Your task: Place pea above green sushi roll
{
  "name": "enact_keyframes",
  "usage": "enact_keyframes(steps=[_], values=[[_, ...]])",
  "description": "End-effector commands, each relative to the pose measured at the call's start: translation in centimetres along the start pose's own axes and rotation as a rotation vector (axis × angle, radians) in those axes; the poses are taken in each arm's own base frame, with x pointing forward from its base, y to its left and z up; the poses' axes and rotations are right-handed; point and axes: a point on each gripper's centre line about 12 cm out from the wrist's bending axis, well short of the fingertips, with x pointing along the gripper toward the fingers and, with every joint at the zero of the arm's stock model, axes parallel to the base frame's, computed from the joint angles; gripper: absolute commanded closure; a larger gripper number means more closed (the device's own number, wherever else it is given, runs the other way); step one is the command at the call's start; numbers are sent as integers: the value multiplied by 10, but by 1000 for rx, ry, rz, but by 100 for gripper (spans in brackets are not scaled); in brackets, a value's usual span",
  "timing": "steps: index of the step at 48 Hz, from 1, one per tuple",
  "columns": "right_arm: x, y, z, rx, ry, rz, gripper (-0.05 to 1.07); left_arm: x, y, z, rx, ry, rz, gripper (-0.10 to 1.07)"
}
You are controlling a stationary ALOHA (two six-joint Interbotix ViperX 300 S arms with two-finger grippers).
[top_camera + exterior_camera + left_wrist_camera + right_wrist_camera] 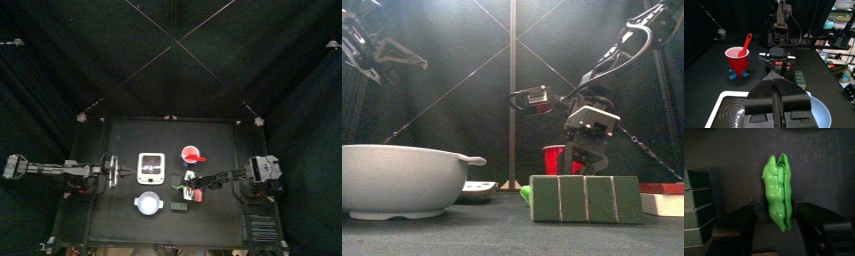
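The pea (777,193), a bright light-green pod, lies on the table straight in front of my right gripper (776,203), whose jaws stand apart on either side of it. In the front view the pea (525,192) peeks out just left of the green sushi roll (585,198), with my right gripper (581,165) hanging a little above the table behind them. From above, the roll (179,206) sits near the front, and my right gripper (191,182) hovers just behind it. My left gripper (775,82) is shut and empty, resting at the left (123,172).
A white bowl (402,180) stands at the front left beside the roll. A white-framed hot plate lies mid-table. A red cup (737,57) holding a spoon stands behind. A small red and white piece (663,200) sits right of the roll.
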Motion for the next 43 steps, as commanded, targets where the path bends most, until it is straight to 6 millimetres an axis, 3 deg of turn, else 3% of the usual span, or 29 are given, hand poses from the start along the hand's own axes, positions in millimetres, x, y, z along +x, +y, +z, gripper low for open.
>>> enact_keyframes(steps=[1,8,43], values=[[-8,0,12,5,-39,4,9,2,1,6,-2,-20,3,65],[-11,2,14,-5,-48,6,3,1,1,6,0,-22,3,65],[-33,7,27,-12,-105,17,3,1,1,6,-2,-22,3,65]])
